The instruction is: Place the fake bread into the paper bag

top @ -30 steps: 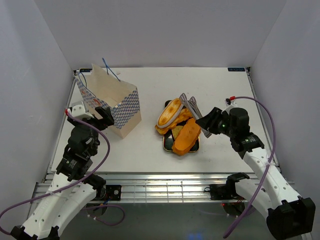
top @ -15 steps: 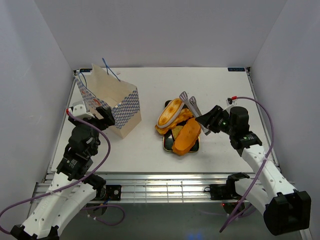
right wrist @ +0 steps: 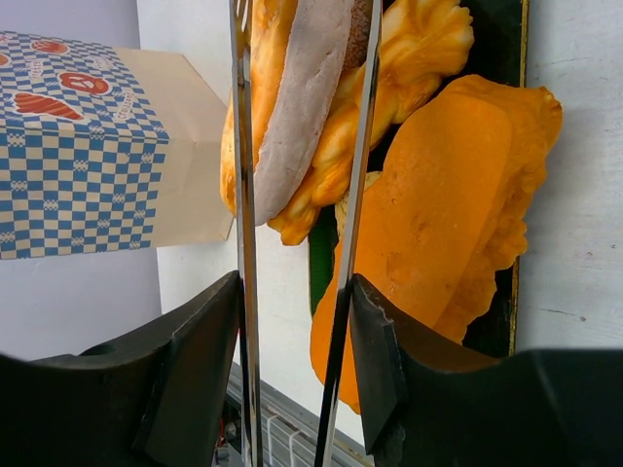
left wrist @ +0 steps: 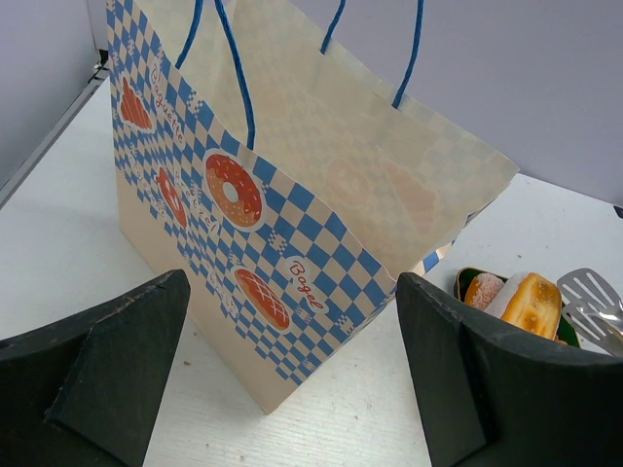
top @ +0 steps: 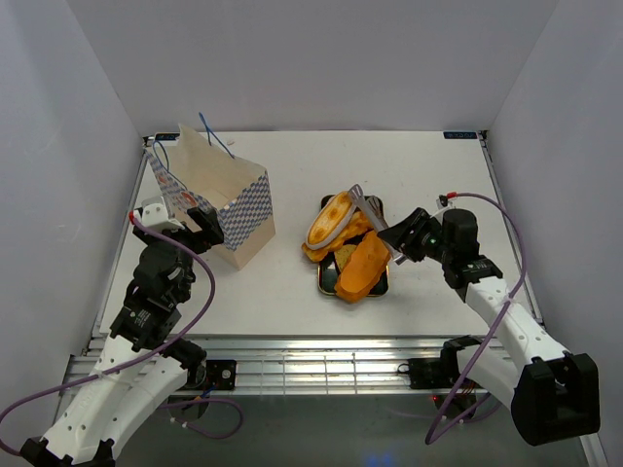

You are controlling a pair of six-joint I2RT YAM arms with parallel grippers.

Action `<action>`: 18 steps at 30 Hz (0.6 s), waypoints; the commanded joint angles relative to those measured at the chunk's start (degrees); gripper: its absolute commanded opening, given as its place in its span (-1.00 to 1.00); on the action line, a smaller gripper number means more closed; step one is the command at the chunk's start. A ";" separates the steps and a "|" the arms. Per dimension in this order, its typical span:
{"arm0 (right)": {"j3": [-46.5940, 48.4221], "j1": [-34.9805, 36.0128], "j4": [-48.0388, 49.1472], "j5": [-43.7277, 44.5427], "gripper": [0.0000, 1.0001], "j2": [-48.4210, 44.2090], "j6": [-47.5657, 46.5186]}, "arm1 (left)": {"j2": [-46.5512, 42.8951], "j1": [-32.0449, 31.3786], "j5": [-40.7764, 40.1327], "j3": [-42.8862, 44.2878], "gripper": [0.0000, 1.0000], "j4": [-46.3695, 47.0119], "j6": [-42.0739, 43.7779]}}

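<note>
The paper bag (top: 209,195) stands open at the left; its checked side fills the left wrist view (left wrist: 292,214). My left gripper (top: 200,226) is open and empty just in front of it (left wrist: 292,292). The fake bread is piled on the black tray (top: 324,280): an oval cream-edged bun (top: 331,219), a long orange loaf (top: 362,265) and a twisted golden piece (right wrist: 419,49). My right gripper (top: 404,238) is part open, holding the silver tongs (top: 368,204). In the right wrist view (right wrist: 295,292) the tong arms (right wrist: 241,146) straddle the bun (right wrist: 302,97); I cannot tell whether they pinch it.
White walls close in the white table (top: 438,175) on three sides. The metal rail (top: 321,350) runs along the near edge. The loaf (right wrist: 438,214) overhangs the tray's near rim.
My right gripper has moved left with the tongs, bringing their tips down over the oval bun. The left arm and the bag have not moved.
</note>
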 commanded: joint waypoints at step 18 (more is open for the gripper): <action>-2.74 -0.43 13.18 -7.51 0.07 6.41 3.61 | -0.13 -0.49 0.78 0.56 0.95 0.02 -0.10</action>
